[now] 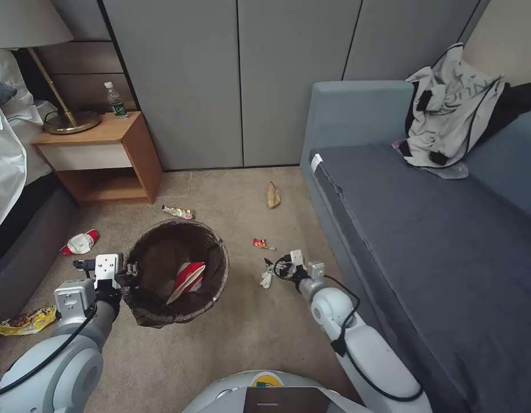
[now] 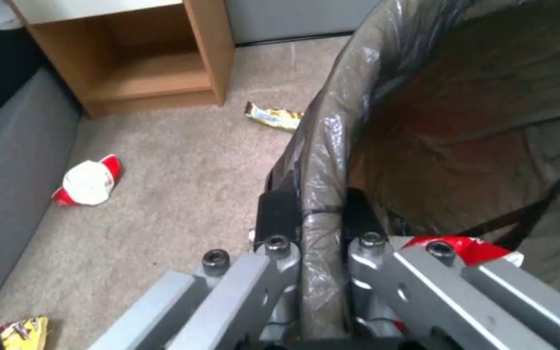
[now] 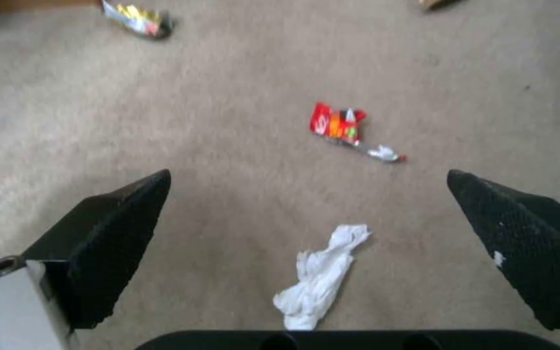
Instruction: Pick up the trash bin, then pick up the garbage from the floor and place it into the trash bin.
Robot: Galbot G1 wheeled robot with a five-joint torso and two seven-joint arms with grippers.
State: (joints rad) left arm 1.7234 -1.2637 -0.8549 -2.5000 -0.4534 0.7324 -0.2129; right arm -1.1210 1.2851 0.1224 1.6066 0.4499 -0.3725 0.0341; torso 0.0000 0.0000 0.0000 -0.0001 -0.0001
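Head view gives you the trash bin (image 1: 179,272) on the carpet, its rim pinched by the left hand (image 1: 129,271), with a red-and-white carton (image 1: 188,278) inside. No writing is readable on any litter; the water bottle (image 1: 116,101) on the nightstand (image 1: 104,155) has a green label you cannot read. Left wrist view shows you both fingers closed on the bag-covered rim, and another red-and-white carton (image 2: 89,181) on the floor. Right wrist view shows you the right hand (image 3: 309,243) spread wide over a white scrap (image 3: 319,277), with a red wrapper (image 3: 340,127) just beyond it.
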